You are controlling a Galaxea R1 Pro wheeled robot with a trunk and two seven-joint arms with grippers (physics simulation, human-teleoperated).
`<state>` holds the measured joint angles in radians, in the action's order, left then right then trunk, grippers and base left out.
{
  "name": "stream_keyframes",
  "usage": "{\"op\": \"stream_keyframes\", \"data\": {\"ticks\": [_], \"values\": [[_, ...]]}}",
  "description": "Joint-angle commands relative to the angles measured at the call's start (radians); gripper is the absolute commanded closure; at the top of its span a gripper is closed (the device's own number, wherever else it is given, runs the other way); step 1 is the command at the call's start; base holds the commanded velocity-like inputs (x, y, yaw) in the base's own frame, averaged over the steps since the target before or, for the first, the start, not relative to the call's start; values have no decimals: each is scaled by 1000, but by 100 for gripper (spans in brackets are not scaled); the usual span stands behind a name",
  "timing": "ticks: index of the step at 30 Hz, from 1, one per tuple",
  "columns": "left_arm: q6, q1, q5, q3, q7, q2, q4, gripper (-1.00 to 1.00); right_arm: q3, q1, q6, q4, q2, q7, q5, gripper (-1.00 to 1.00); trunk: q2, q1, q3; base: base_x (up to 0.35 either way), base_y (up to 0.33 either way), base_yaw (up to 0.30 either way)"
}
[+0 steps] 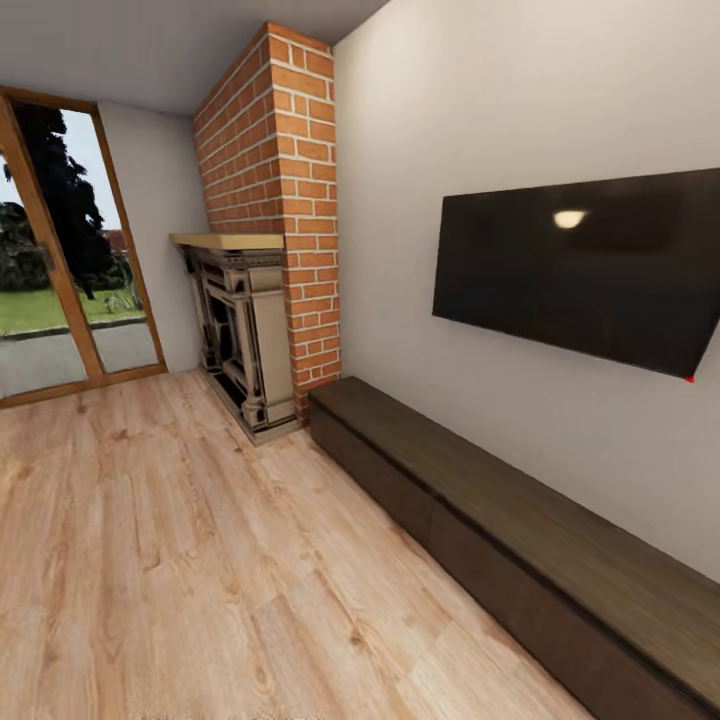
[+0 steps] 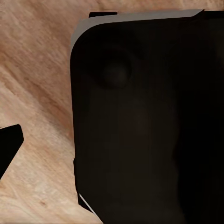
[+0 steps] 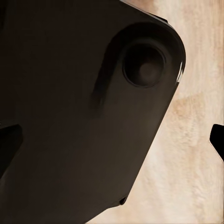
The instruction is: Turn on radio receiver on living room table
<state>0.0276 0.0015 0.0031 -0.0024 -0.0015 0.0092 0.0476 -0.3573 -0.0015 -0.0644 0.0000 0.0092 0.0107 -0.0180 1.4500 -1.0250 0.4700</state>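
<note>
Living room (image 1: 180, 560): fireplace (image 1: 240, 330), TV cabinet (image 1: 520, 540)

Living rm corner, wall w/ TV on the right.
TV (image 1: 580, 270) hangs on right wall above the long cabinet (image 1: 520, 540), which runs along that wall on the floor (image 1: 180, 560). Brick chimney (image 1: 280, 190) w/ fireplace (image 1: 240, 335) stands just beyond cabinet's far end; glass door (image 1: 60, 260) far left, behind.

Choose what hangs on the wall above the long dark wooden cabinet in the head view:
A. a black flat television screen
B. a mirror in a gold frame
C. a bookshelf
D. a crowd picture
A: a black flat television screen is mounted on the beige wall, directly above the long dark wooden cabinet.
</note>
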Motion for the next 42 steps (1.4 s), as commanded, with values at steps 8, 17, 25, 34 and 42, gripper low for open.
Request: {"op": "stream_keyframes", "data": {"ticks": [8, 17, 25, 34, 42], "values": [[0, 0, 1, 0, 0, -1, 0, -100, 0, 0, 0, 0, 0, -1, 0, -100, 0, 0, 0, 0, 0, 295], [0, 0, 7, 8, -1, -1, 0, -100, 0, 0, -1, 0, 0, -3, 1, -100, 0, 0, 0, 0, 0, 295], [-1, 0, 10, 9, 0, -2, -1, -100, 0, 0, -2, 0, 0, -3, 1, -100, 0, 0, 0, 0, 0, 295], [-1, 0, 9, 9, -1, -2, -2, -100, 0, 0, -2, 0, 0, -3, 1, -100, 0, 0, 0, 0, 0, 295], [-1, 0, 9, 10, -1, -2, -2, -100, 0, 0, -2, 0, 0, -3, 1, -100, 0, 0, 0, 0, 0, 295]]}}
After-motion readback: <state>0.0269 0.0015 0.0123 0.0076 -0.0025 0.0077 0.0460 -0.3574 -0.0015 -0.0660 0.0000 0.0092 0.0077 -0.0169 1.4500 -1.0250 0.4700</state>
